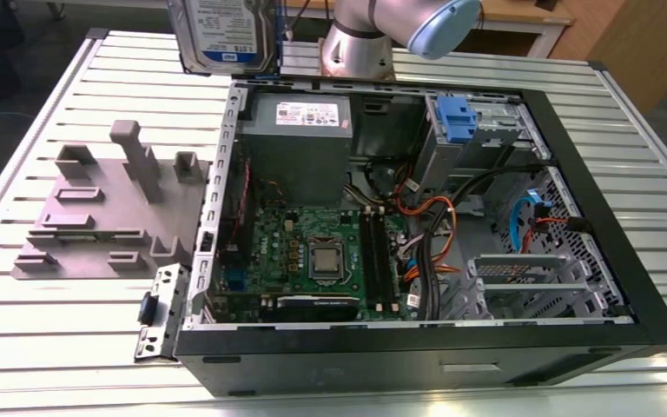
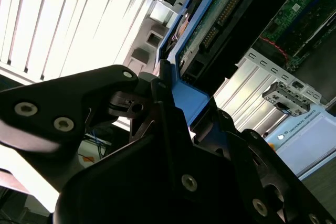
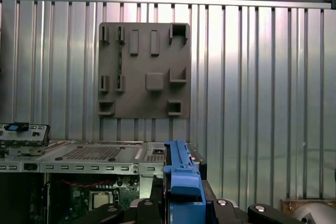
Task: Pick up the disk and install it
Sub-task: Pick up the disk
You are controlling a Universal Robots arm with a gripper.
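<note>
The disk [image 1: 227, 35], a silver-grey hard drive with a white-and-blue label in a blue carrier, hangs upright in the air above the far edge of the open computer case [image 1: 649, 287], toward the exterior view's left. In the second wrist view my gripper [image 2: 173, 100] is shut on the carrier's blue end, and the disk [image 2: 210, 22] extends away from the black fingers [image 2: 157, 90]. In the first wrist view the blue carrier edge [image 3: 181, 179] stands up between the gripper's [image 3: 181, 205] two black sides. The arm [image 1: 363, 43] rises behind the case.
Inside the case are a grey power-supply box [image 1: 299, 113], the motherboard [image 1: 310, 252], orange and black cables [image 1: 438, 226], a drive bay with a blue latch [image 1: 455, 117] and a metal cage [image 1: 519, 278]. A grey fixture plate [image 1: 102, 208] lies on the slatted table [image 1: 56, 347].
</note>
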